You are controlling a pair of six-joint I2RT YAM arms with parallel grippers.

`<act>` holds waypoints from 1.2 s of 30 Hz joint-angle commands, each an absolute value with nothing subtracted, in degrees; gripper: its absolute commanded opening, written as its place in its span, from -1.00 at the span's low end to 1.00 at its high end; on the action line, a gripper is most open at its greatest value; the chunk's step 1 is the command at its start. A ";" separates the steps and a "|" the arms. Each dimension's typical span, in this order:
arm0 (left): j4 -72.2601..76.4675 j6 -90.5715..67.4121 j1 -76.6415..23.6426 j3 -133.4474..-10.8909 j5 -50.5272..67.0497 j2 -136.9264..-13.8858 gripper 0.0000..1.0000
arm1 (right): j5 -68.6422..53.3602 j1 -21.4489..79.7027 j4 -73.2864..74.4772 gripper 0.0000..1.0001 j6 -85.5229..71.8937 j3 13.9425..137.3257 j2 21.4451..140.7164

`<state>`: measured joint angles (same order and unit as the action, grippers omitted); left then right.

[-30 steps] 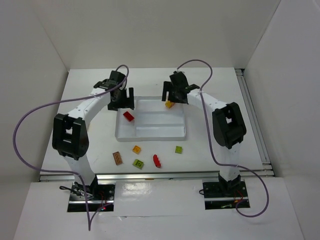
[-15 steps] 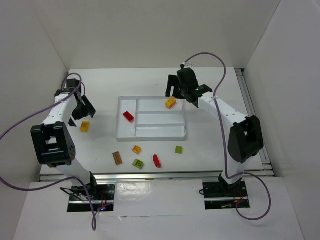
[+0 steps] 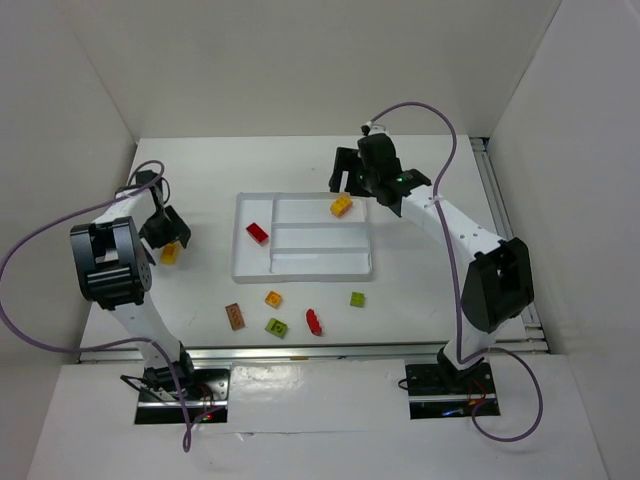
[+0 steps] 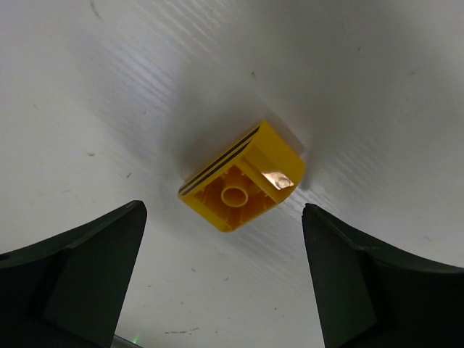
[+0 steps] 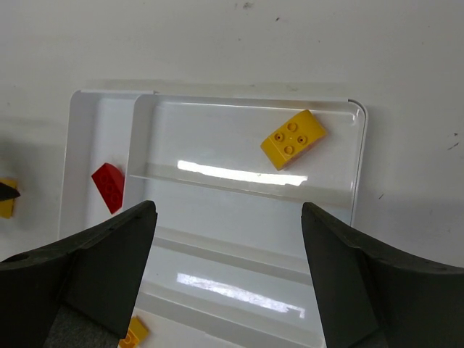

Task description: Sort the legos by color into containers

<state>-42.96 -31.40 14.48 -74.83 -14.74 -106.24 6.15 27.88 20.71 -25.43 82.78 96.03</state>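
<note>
Left arm has swung off tray [image 3: 300,274] to far left of surface [image 3: 200,175]. Left pincer [image 4: 223,212] now hangs wrist-down over stray yellow brick [image 4: 243,177], spread wide; brick lies underside up between fingers, ungripped. Likely next yellow pick.

Right pincer [image 5: 228,209] has backed off, spread and empty. Dropped yellow brick [image 5: 293,139] lies ahead of it in far narrow compartment. Red brick [image 5: 109,187] sits beyond its left finger.

White worktop [image 3: 300,165], matte, with faint scuffs and dark specks in the wrist views. Plain white back wall [image 3: 320,60], left wall [image 3: 50,120] and right wall [image 3: 590,150] box it in. Metal rail [image 3: 320,351] along near edge, second rail [image 3: 505,220] along right edge. White ledge [image 3: 320,430] in front.
</note>
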 commanded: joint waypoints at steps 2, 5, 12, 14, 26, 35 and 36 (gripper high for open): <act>-40.78 -29.36 14.59 -75.93 -12.92 -108.46 0.97 | 5.01 28.91 20.30 0.76 -25.22 83.76 95.98; -39.99 -28.04 15.20 -76.46 -12.84 -109.77 0.88 | 5.01 28.92 20.30 0.76 -25.22 83.76 95.98; -37.97 -28.04 15.82 -74.27 -7.73 -109.60 0.23 | 5.62 28.92 21.01 0.76 -25.22 82.62 94.83; -37.97 -28.04 15.82 -74.27 -7.73 -108.81 -0.30 | 5.62 29.44 21.01 0.73 -25.22 82.09 94.31; -41.22 -25.76 3.71 -78.21 -1.16 -94.32 -1.00 | 6.68 30.59 21.53 0.71 -24.43 80.60 91.93; -43.77 -26.62 -19.57 -97.97 7.04 -105.01 -1.00 | 17.48 30.59 14.95 0.71 -30.49 63.12 73.60; -43.77 -26.63 -20.73 -99.65 7.03 -106.86 -1.00 | 18.36 30.59 15.64 0.71 -31.02 60.84 72.26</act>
